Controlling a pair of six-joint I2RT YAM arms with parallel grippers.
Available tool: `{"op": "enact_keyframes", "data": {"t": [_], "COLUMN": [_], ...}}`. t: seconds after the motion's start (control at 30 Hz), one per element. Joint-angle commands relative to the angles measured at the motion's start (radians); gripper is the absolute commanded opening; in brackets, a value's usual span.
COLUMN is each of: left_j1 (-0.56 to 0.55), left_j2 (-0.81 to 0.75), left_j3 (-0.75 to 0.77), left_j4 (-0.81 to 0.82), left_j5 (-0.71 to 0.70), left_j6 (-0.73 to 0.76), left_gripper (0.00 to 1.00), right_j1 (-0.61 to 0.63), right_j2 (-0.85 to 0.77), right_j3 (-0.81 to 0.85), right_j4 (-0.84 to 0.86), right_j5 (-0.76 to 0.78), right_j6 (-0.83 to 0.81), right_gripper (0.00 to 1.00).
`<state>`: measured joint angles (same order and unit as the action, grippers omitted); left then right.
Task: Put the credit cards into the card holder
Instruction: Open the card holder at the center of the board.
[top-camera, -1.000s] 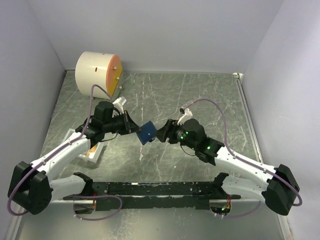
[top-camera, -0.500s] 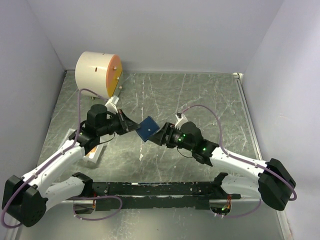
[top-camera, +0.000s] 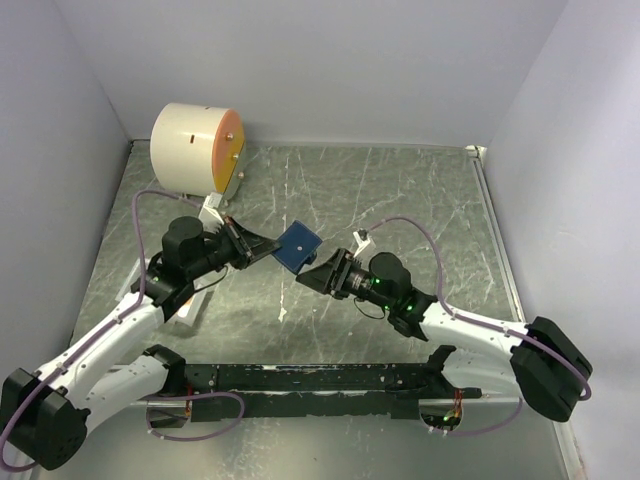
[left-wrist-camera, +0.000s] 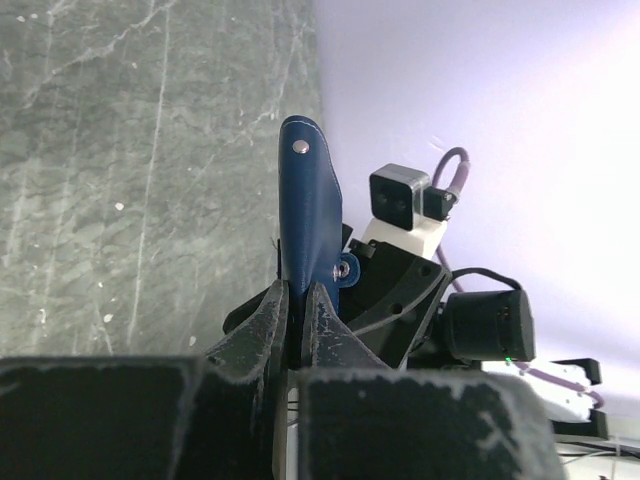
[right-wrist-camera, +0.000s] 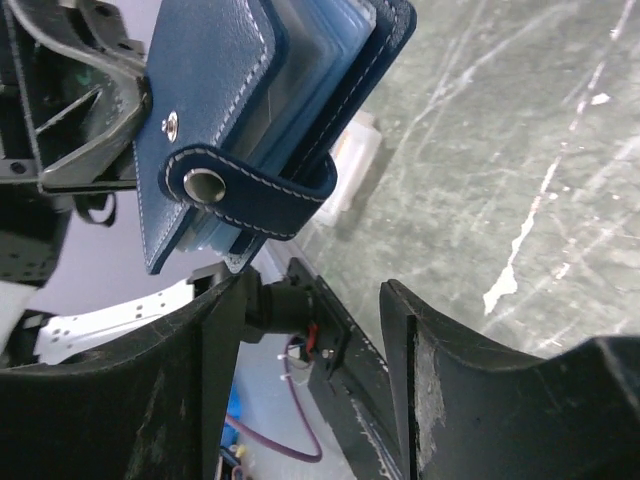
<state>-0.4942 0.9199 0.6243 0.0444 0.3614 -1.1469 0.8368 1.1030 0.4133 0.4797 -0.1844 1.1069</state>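
Nearest, the right claw (top-camera: 312, 272) was held well above the grey marbled counter (top-camera: 400, 190). Its two black fingers (right-wrist-camera: 200, 380) were spread wide with nothing between them. It pointed left and away, toward the dark navy, white-stitched folding card holder (top-camera: 299, 243), but stood apart from it.

The card holder hung in the air between the two claws, clear of the counter, about mid-scene. From above it showed as a square turned on one corner. The left claw (top-camera: 262, 246) pinched it by its left edge, the fingers (left-wrist-camera: 268, 320) drawn narrow on the thin body. In the left wrist view the card holder (left-wrist-camera: 308, 215) stood edge-on, with its long axis running straight out from the claw. A small metal stud sat near the far end.

From the right wrist the covers (right-wrist-camera: 230, 120) were folded together, with lighter blue pockets showing at the open edge. The navy snap tab (right-wrist-camera: 250, 185) curled round that edge, and its snap lay off the stud on the cover. Whether any credit cards sat in those pockets could not be told.

Behind the holder's edge, the right arm's grey box camera (left-wrist-camera: 403, 197) faced back.

Farther left, a white rectangular plastic tray (top-camera: 213, 210) lay mostly hidden under the left arm. At the far left corner stood a big cream cylinder with an orange face (top-camera: 195, 148).
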Motion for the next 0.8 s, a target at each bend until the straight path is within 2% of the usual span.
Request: {"op": "enact_keyframes", "data": {"t": [0.0, 0.17, 0.3, 0.77], "left_j1": [0.005, 0.005, 0.005, 0.005], "left_j2": [-0.038, -0.051, -0.064, -0.088], "left_j3": [-0.009, -0.051, -0.086, -0.19], "left_j4": [0.092, 0.146, 0.176, 0.34], "left_j5": [0.01, 0.044, 0.057, 0.1], "left_j6": [-0.084, -0.153, -0.187, -0.316], "left_gripper": [0.07, 0.07, 0.07, 0.07], "right_j1": [-0.005, -0.006, -0.004, -0.009], "right_j2": [-0.027, -0.033, -0.027, 0.039], "right_j3": [-0.055, -0.109, -0.164, -0.118], "right_j4": [0.237, 0.338, 0.535, 0.541], "right_j5": [-0.034, 0.004, 0.027, 0.027], "right_j6": [0.059, 0.098, 0.115, 0.168], "right_gripper": [0.56, 0.48, 0.42, 0.32]}}
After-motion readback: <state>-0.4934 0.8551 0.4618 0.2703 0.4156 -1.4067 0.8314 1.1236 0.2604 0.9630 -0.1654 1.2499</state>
